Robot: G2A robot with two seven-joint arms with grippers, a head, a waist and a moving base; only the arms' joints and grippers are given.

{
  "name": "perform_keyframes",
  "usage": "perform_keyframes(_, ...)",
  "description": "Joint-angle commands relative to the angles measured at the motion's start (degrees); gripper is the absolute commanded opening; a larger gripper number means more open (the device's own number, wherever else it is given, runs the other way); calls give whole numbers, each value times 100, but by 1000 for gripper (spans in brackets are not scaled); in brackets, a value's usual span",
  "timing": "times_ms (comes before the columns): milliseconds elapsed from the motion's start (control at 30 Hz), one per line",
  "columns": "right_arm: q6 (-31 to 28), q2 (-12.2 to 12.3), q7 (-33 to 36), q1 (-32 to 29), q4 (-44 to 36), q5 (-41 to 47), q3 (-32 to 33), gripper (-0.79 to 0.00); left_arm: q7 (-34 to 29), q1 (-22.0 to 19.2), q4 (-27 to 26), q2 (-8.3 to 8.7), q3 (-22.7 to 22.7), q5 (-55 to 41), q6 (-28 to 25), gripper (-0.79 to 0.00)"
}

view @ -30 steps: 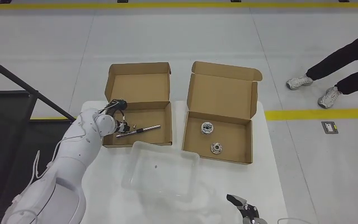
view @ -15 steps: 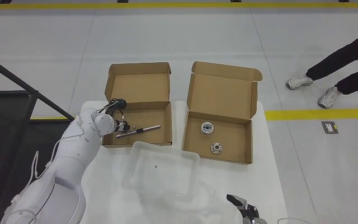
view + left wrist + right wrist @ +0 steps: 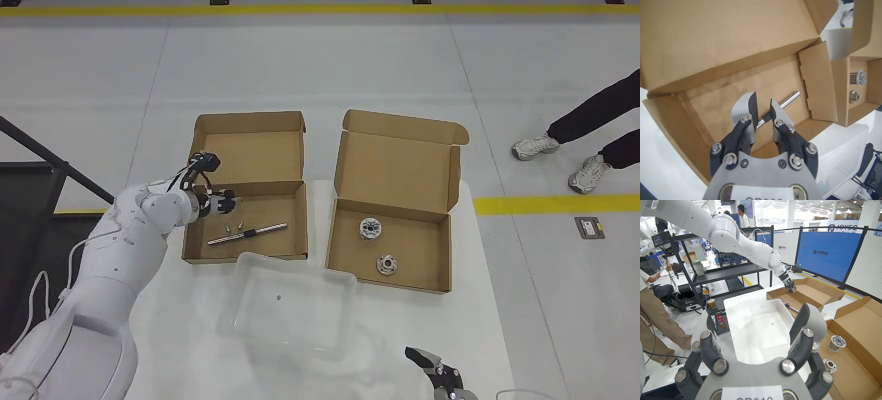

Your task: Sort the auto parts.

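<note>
**Auto parts in two boxes, both pincers empty**

The white desk (image 3: 400, 312) carries two open cardboard boxes side by side, their lids folded back away from the robot. A clear plastic tray (image 3: 312, 318) sits nearer the robot, in front of the gap between them.

The left box (image 3: 262, 213) holds a long, slim, shiny metal rod (image 3: 256, 231). It lies flat on the floor at a slant and has a darker collar around its middle. The right box (image 3: 412, 235) holds two small round silver parts, apart from each other. One is a flanged hub (image 3: 370, 228) with a spoked face. The other is a smaller collar (image 3: 387, 264) with a hole through its middle, nearer the front wall. On the tray's floor lies one tiny dark speck (image 3: 274, 297), too small to make out.

The left pincer (image 3: 762, 98) hangs above the left box with its fingers parted and nothing between them; the rod lies on the floor below. The right pincer (image 3: 757, 313) is at the near edge of the desk, spread wide and holding nothing.
</note>
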Motion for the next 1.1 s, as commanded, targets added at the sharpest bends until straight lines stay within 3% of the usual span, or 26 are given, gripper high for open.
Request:
perform_keyframes(0,0,0,0,0,0,0,0,0,77,93,-126,75,-107,-139,-164,-551)
perform_keyframes(167,0,0,0,0,0,0,0,0,221,504,-688,341,-474,-562,-606,-520)
perform_keyframes(300,0,0,0,0,0,0,0,0,270,1069,-1586,632,-836,-757,-554,-434)
perform_keyframes(433,0,0,0,0,0,0,0,0,258,1980,-3092,1000,-1402,-870,-20,-425)
perform_keyframes(667,0,0,0,0,0,0,0,0,204,4258,-6338,1574,-2919,-1221,1118,-394)
perform_keyframes(700,0,0,0,0,0,0,0,0,214,4545,-6685,1620,-3110,-1278,1237,-363)
perform_keyframes(733,0,0,0,0,0,0,0,0,224,4807,-6988,1655,-3274,-1369,1326,-243)
perform_keyframes(767,0,0,0,0,0,0,0,0,229,5037,-7238,1682,-3422,-1466,1403,-43)
perform_keyframes(800,0,0,0,0,0,0,0,0,224,5173,-7378,1697,-3512,-1542,1457,0)
perform_keyframes(1067,0,0,0,0,0,0,0,0,224,5173,-7378,1697,-3512,-1542,1457,0)
